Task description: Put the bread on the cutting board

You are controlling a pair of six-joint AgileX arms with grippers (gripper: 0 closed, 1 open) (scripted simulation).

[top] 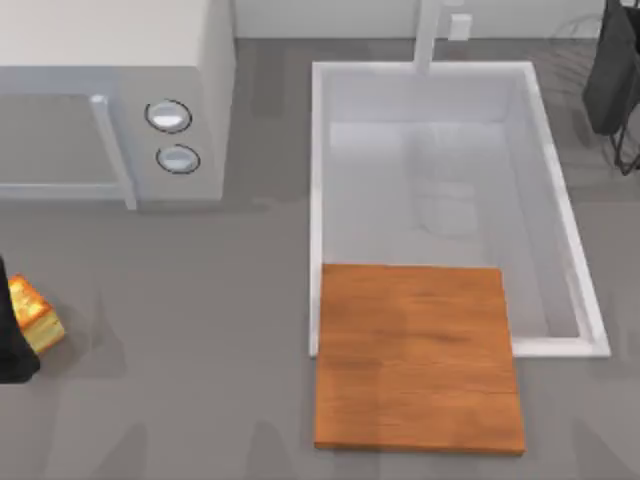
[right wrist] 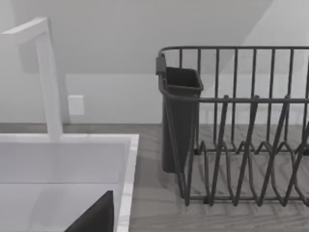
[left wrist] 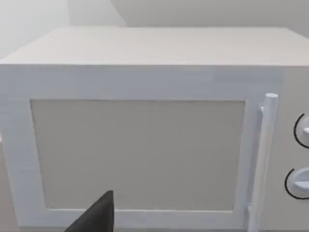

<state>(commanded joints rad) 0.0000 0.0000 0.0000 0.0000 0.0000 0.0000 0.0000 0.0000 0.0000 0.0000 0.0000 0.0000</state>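
Bread (top: 34, 316): small golden chunk with a toasted crust, at the far left edge of the bench (top: 200, 350), partly hidden by the dark left gripper (top: 12, 335). Well apart from the board.
Cutting board (top: 417, 356): orange-brown, grain visible, lying flat at centre right. Its far part overlaps the near end of the sink (top: 575, 270); its near part is over the bench.
Left gripper: dark mass at the left edge, held clear of the bread. Whether the jaws are shut or stand spread, I cannot tell. In the left wrist view one dark fingertip (left wrist: 96, 218) shows before the microwave (left wrist: 145, 135) door.
Right arm (top: 615, 75): out of the top view. Jaw state cannot be told; one dark fingertip (right wrist: 96, 217) shows over the sink's corner.
Microwave: white, far left, door handle (top: 112, 150) and two dials (top: 169, 116) facing the near side.
Tap (right wrist: 46, 77): white, at the sink's far rim.
Cutlery holder (right wrist: 179, 116): dark, hung on the rack's end.
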